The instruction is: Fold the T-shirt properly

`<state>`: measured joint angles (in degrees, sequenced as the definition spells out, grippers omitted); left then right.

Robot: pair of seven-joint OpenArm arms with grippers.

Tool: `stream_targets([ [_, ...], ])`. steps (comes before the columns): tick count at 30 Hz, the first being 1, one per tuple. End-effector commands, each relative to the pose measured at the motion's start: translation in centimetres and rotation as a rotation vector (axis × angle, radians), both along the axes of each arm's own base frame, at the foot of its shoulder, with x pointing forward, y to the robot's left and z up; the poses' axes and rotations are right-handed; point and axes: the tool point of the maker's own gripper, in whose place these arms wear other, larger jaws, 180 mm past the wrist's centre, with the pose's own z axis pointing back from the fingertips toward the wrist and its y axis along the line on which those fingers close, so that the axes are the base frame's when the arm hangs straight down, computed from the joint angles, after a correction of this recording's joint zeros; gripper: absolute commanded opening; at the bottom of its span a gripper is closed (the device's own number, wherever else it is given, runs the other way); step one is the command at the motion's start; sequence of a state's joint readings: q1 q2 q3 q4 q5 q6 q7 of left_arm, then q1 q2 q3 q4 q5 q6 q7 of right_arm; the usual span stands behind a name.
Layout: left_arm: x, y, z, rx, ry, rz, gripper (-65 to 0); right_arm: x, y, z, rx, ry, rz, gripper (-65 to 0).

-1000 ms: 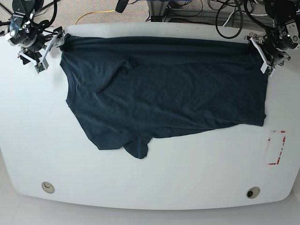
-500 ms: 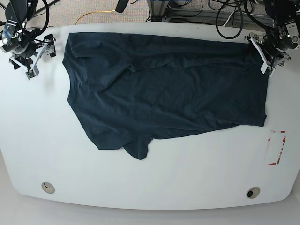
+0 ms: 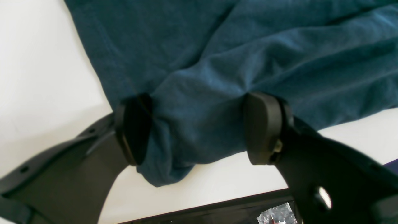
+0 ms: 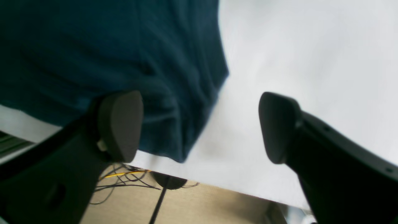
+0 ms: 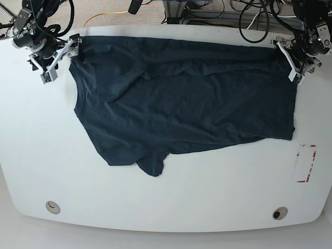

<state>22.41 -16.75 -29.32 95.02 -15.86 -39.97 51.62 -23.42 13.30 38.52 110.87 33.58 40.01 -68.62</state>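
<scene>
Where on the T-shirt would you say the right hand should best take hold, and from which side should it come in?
I would take the T-shirt at its far corner beside the right hand. There the cloth ends in a bunched, rounded corner near the table rim, thick enough to pinch. Come from the table's outer side, sliding one finger under the edge; the open jaws already flank it.

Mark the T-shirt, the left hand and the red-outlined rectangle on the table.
T-shirt [image 5: 187,109]: base view, middle of the spread cloth.
Left hand [image 3: 199,127]: left wrist view, midway between its fingertips, where a bunched corner of cloth lies.
Red-outlined rectangle [image 5: 306,164]: base view, centre of the marking by the table's edge.
</scene>
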Motion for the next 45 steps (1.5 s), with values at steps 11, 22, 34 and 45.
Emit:
stream_targets([
  [11,-0.2,0.6,2.3,0.134,0.036,-0.049,-22.1,0.3,4.1,-0.9,0.077,0.001,0.073,-44.5],
  [22,1.8,-1.0,5.3,0.131,-0.078,-0.094,-21.8,-1.6,1.6,-5.4,-0.011,0.166,0.004,-53.3],
  [34,2.0,2.9,8.7,0.098,-0.186,0.086,-21.5,-2.5,1.4,-6.6,0.011,0.181,-0.015,-53.4],
  [45,3.6,3.5,4.3,-0.046,-0.072,0.204,-21.4,-2.2,1.6,-6.6,0.015,0.176,-0.015,-53.4],
])
